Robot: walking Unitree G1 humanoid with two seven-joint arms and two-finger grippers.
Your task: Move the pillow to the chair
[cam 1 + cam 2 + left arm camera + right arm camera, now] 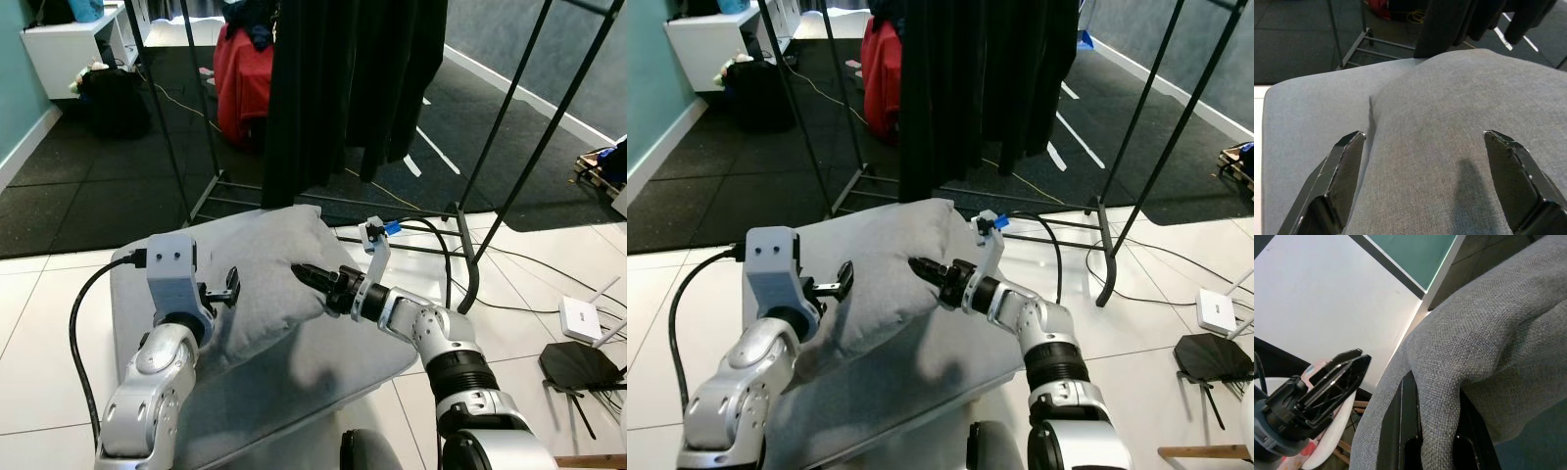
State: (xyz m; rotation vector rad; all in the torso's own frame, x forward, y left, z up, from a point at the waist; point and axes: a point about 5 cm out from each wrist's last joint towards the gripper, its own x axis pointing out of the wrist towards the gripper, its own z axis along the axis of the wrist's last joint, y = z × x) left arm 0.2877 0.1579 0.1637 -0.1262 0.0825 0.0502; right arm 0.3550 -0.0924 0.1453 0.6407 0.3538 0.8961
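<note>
Pillow (269,269), grey and woven, lies on a larger grey cushioned seat (323,377) right in front of the robot, propped up at its far end and sagging toward the near edge. No writing or label can be read on it or on anything nearby.

At the pillow's near left side, the left gripper (1432,181) has its two black fingers spread wide, one on each side of the pillow's bulk, with the fabric lying between them and not pinched. In the head views this gripper (227,288) sits against the pillow's left flank, just right of a pale grey wrist block.

On the other side, the right gripper (312,274) is clamped on a fold of the pillow's right edge; the right wrist view shows the cloth bunched tightly between the black fingers (1400,431). A blue clip (391,228) sits on the white bracket above that wrist.

Beyond the seat stands a black metal clothes rack (509,186) with dark clothes (343,88) hanging from it. A red bag (243,83) rests on the dark floor behind, though it may be a heap of cloth. Cables (529,264) trail over the white tiles (44,323) to the right, near a small white router (581,318). Farther left a black bag (113,98) sits beside a white shelf unit (69,44).
</note>
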